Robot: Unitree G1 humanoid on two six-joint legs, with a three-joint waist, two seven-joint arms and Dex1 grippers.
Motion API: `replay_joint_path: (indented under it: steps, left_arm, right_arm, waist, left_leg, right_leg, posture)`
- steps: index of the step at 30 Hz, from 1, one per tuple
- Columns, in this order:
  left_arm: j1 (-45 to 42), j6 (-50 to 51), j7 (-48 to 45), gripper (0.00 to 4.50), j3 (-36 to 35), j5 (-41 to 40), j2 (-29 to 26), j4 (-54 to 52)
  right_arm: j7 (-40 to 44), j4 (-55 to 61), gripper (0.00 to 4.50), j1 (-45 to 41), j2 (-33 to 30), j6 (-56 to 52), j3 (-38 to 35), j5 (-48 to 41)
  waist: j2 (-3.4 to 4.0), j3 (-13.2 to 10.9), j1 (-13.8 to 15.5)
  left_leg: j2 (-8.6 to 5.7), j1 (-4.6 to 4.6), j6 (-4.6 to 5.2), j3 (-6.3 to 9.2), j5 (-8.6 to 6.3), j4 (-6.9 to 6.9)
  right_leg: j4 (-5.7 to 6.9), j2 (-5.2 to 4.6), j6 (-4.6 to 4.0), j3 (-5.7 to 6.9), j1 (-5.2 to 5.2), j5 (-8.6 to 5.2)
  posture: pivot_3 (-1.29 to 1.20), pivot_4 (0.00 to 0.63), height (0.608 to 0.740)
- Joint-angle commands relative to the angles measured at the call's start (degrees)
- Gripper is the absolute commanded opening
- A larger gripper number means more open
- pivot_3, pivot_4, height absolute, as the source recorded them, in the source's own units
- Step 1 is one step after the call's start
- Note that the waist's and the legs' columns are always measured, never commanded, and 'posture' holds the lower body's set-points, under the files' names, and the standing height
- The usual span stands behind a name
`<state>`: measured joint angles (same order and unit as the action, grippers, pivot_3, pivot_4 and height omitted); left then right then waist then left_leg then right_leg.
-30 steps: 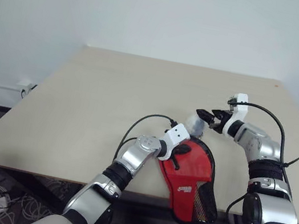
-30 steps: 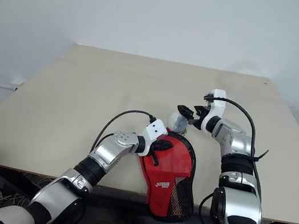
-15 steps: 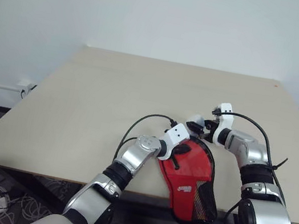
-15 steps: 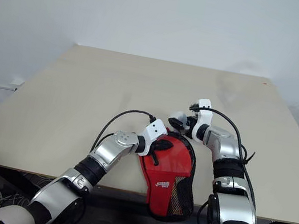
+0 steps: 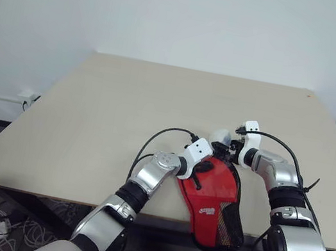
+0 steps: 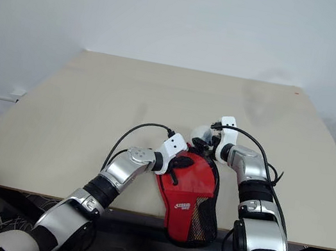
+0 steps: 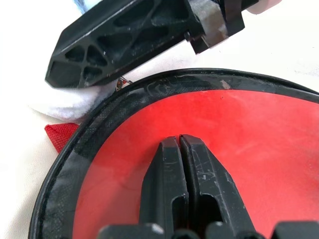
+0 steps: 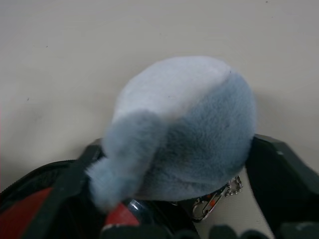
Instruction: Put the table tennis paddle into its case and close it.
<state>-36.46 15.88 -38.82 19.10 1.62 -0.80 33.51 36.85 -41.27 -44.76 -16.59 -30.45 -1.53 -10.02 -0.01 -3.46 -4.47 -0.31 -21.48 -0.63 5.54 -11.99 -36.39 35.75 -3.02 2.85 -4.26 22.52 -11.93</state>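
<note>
**Both claws parked at the round end of the case**

While the case (image 5: pixel 215 196) lies flat near the front edge of the table (image 5: pixel 126 105), its narrow mesh end hanging just past that edge, we've got both arms crowded around its wide round end. Our left gripper (image 7: pixel 179 144) has its two black fingers pinched fully together with nothing between them, tips resting on the clear panel at the round end. Through that panel we see plain red, which looks like the table tennis paddle (image 7: pixel 239 134) sitting inside, though we can't see a handle anywhere, so take that with a grain of salt.

Our right gripper (image 5: pixel 228 150) sits at the far rim of the case, fingers spread fairly wide on either side of a fuzzy grey-and-white plush charm (image 8: pixel 184 129). Whether the fingers actually squeeze the charm or just flank it, we honestly can't tell. The charm hangs by a little metal clasp and bead chain (image 8: pixel 212 201) right at the case's black rim.

In the left wrist view, one right finger (image 7: pixel 124 40) lies just beyond the rim, over the white fluff.
</note>
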Motion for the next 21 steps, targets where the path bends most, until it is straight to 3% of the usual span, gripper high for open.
replay_joint_path:
  steps: [1,6,11,21]
  left_arm:
    - [1.92,1.60,0.19,0.00,1.25,1.70,-0.38,4.21]
    - [2.04,1.49,0.23,0.00,1.29,1.71,-0.33,4.27]
    - [2.06,1.41,0.25,0.00,1.26,1.70,-0.27,4.43]
    - [2.07,1.40,0.25,0.00,1.29,1.75,-0.16,4.46]
  right_arm:
    - [-0.40,1.64,2.62,-0.74,-0.17,1.01,-0.81,-0.39]
    - [-1.05,2.22,1.32,-0.82,-0.62,0.90,-1.41,-0.65]
    - [-1.35,2.82,0.40,-0.64,-1.56,0.92,-2.24,-0.83]
    - [-3.73,4.32,0.19,-0.15,-3.90,-0.05,-3.58,-0.33]
  waist:
    - [0.00,0.00,0.00]
    - [0.00,0.00,0.00]
    - [0.00,0.00,0.00]
    - [0.00,0.00,0.02]
  left_leg:
    - [0.00,0.00,0.00,0.00,0.00,-0.01]
    - [0.00,0.00,0.00,0.00,0.00,-0.04]
    - [0.00,-0.01,0.00,0.00,0.00,-0.03]
    - [0.00,-0.02,0.00,0.00,0.00,-0.04]
  right_leg:
    - [0.00,0.00,0.00,0.00,0.00,0.00]
    - [0.00,0.00,0.00,0.00,-0.01,0.00]
    - [0.00,0.00,-0.01,0.00,0.00,-0.01]
    - [-0.01,0.00,-0.02,0.00,0.00,-0.01]
  posture:
    - [0.00,0.000,0.740]
    - [0.00,0.000,0.740]
    - [0.00,0.000,0.740]
    - [0.00,0.000,0.740]
